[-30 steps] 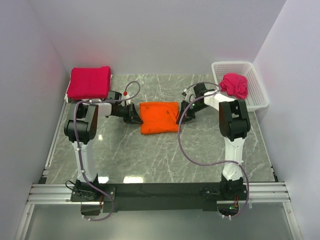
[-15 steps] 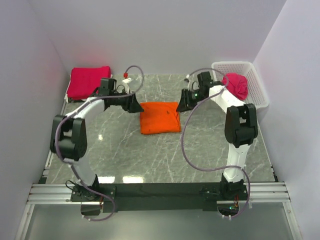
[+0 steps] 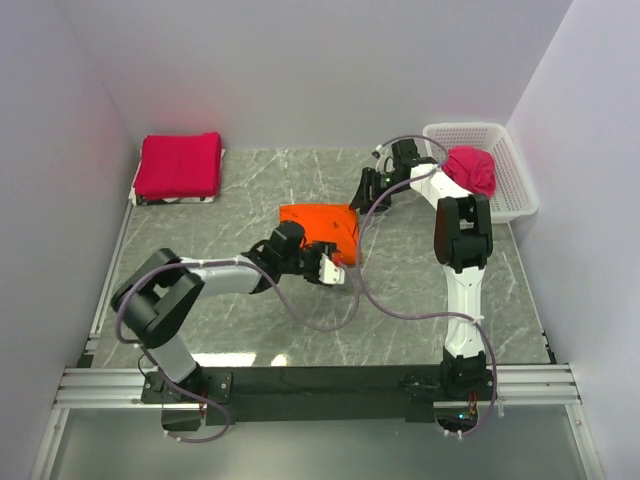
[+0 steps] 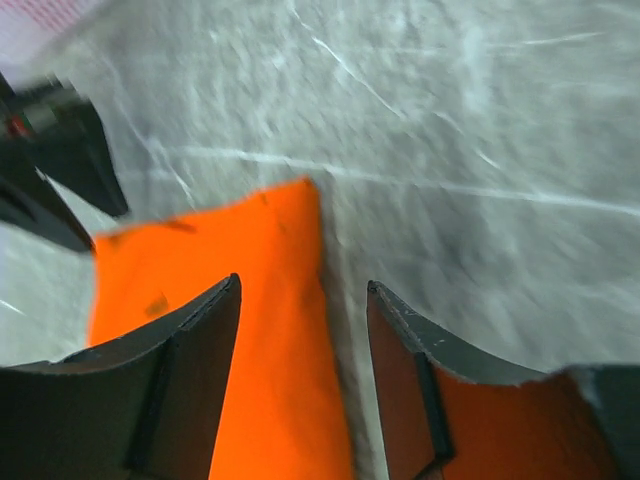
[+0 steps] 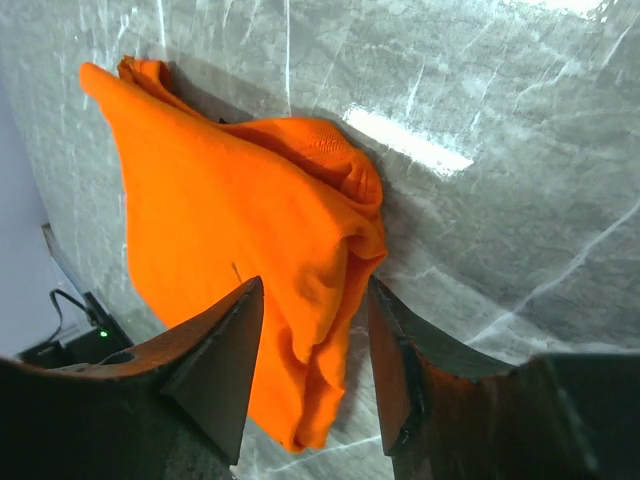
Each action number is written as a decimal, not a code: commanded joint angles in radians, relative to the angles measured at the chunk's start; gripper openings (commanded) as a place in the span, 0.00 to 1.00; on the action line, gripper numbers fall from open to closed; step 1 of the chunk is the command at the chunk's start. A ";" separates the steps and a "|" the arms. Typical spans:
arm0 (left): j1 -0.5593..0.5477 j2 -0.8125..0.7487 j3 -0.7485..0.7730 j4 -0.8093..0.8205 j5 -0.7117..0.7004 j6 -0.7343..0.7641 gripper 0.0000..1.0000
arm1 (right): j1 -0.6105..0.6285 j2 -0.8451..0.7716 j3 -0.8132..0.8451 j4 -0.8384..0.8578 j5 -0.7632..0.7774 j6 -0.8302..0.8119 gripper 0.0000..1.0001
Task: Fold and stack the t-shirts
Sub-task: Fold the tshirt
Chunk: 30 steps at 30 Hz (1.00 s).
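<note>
While both arms reach over the desk (image 3: 250, 330), the top view shows the orange t-shirt (image 3: 320, 225) lying folded near its middle as a flat rectangle. The left hand (image 3: 327, 268) sits at the shirt's near right corner. The right hand (image 3: 370, 192) is just off its far right corner (no cloth hangs from either). A stack of crimson-pink t-shirts (image 3: 180, 165) lies folded in the far left corner, well apart from the orange one. Another crimson-pink t-shirt (image 3: 470, 170) sits crumpled in the white basket (image 3: 515, 195) at the far right.

From the left wrist, which is a blurred view, the left hand's fingers (image 4: 190, 370) stand apart with nothing between them. Orange cloth lies below them, its edge running up through the gap, and grey marbled desk fills the rest. A dark shape (image 4: 60, 170) at the upper left is too smeared to identify.

From the right wrist, that hand's fingers (image 5: 215, 370) are likewise spread and empty. Beneath them the orange shirt lies on the desk, smooth on one side and bunched into soft folds along the edge nearest the gap.
</note>
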 commanded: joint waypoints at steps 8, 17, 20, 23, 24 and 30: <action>-0.100 0.178 -0.009 0.402 -0.128 0.202 0.53 | -0.010 0.033 0.051 0.042 -0.055 0.063 0.53; -0.126 0.273 0.040 0.411 -0.154 0.250 0.53 | -0.011 0.059 0.051 0.046 -0.061 0.067 0.48; -0.140 0.305 0.062 0.402 -0.168 0.259 0.53 | -0.011 0.063 0.046 0.056 -0.061 0.072 0.48; -0.147 0.337 0.086 0.390 -0.191 0.262 0.47 | -0.013 0.074 0.054 0.053 -0.062 0.070 0.45; -0.147 0.350 0.097 0.382 -0.195 0.264 0.44 | -0.013 0.076 0.057 0.052 -0.062 0.069 0.42; -0.147 0.361 0.092 0.386 -0.214 0.265 0.14 | -0.013 0.082 0.071 0.057 -0.073 0.072 0.21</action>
